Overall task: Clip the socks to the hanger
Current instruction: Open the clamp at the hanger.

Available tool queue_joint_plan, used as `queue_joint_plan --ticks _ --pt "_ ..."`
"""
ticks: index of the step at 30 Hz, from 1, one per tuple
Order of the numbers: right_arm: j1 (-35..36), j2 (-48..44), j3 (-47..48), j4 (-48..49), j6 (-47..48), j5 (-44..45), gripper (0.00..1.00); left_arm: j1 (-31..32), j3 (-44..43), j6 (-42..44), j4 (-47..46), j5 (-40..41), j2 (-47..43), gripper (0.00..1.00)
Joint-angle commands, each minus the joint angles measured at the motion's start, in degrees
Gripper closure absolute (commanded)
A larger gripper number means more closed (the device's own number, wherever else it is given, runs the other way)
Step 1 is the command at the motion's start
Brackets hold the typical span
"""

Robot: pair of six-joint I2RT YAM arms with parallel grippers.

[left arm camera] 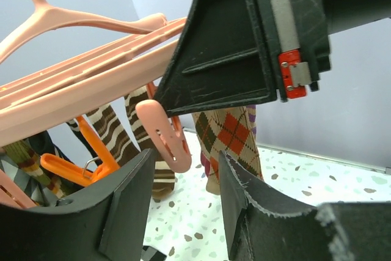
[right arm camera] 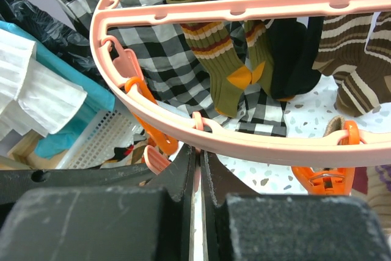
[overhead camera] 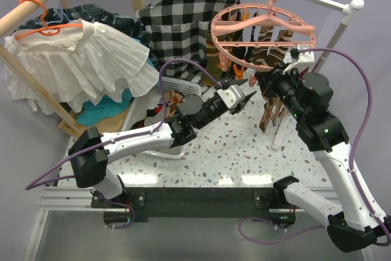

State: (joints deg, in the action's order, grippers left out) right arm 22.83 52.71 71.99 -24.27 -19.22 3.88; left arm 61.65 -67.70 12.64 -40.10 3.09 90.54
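Your hanger (overhead camera: 241, 24) hangs from the rail above the far right corner of the bench (overhead camera: 232, 145), and a good part of the job looks done. On it you already have an olive striped sock (right arm camera: 217, 59), a black sock (right arm camera: 293, 59) and a brown-and-cream striped sock (right arm camera: 354, 59) clipped side by side. An argyle sock (left arm camera: 229, 136) dangles at the near side of the ring.

Several pegs have nothing in them, among them a pink peg (left arm camera: 162, 132) and an orange peg (right arm camera: 321, 178), so there is room for more.

Your left gripper (left arm camera: 186, 181) sits just under the ring with its jaws apart at a middling width. The pink peg hangs in line with the gap and nothing is gripped. Your right gripper (right arm camera: 198, 157) is pressed up just beneath the near rim with its jaws closed tight together. No fabric shows between them, and you cannot tell from here whether they pinch a peg's tab.

Neither gripper carries a sock, so you are likely between socks or working a peg. Behind your left arm stands a white basket (overhead camera: 180, 87). You cannot tell whether it holds any more socks, so what is left stays uncertain.
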Motion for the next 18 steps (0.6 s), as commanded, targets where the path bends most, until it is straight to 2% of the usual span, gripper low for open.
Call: queue_joint_plan --ticks 1,11,17,18 --pt "-0.07 -1.12 0.52 3.00 0.59 -0.19 1.00 -1.00 -1.99 -0.25 -4.90 -1.16 0.77 0.51" --pt "-0.15 -1.64 0.44 3.09 0.94 -0.89 1.00 -2.32 -4.10 -4.20 -4.20 -0.45 2.62 0.53" --pt "-0.15 -1.64 -0.09 3.44 0.85 -1.24 1.00 -2.50 -5.51 -6.31 -4.11 -1.42 2.97 0.60" --pt "-0.07 -1.56 -0.18 3.36 0.85 -1.42 1.00 -2.50 -5.69 -6.93 -3.94 -1.51 3.15 0.64"
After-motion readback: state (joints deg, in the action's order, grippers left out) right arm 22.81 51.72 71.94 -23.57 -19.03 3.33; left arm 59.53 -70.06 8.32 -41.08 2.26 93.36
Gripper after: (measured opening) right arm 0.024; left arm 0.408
